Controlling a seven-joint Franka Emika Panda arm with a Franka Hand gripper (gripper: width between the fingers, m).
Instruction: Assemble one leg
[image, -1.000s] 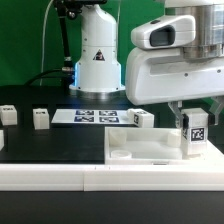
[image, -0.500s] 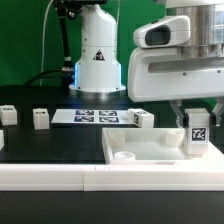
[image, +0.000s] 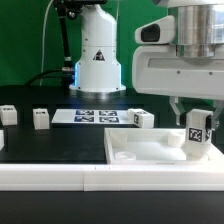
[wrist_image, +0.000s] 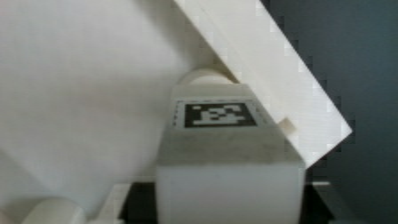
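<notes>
My gripper (image: 197, 118) is shut on a leg (image: 197, 133), a small white squarish post with a black-and-white tag. I hold it upright over the right end of the large flat white panel (image: 150, 150), near its corner. In the wrist view the leg (wrist_image: 222, 150) fills the space between my black fingers (wrist_image: 324, 203), with the panel (wrist_image: 89, 90) under it. Four more legs stand on the table: one (image: 137, 118) behind the panel, two (image: 40, 118) to the exterior view's left, one (image: 7, 114) at the left edge.
The marker board (image: 90, 116) lies on the black table behind the panel. The arm's white base (image: 97, 60) stands at the back. A white rail (image: 60, 178) runs along the table's front edge.
My gripper has turned a good way in place with the leg in it. The panel has shifted slightly; the other legs have not moved.
</notes>
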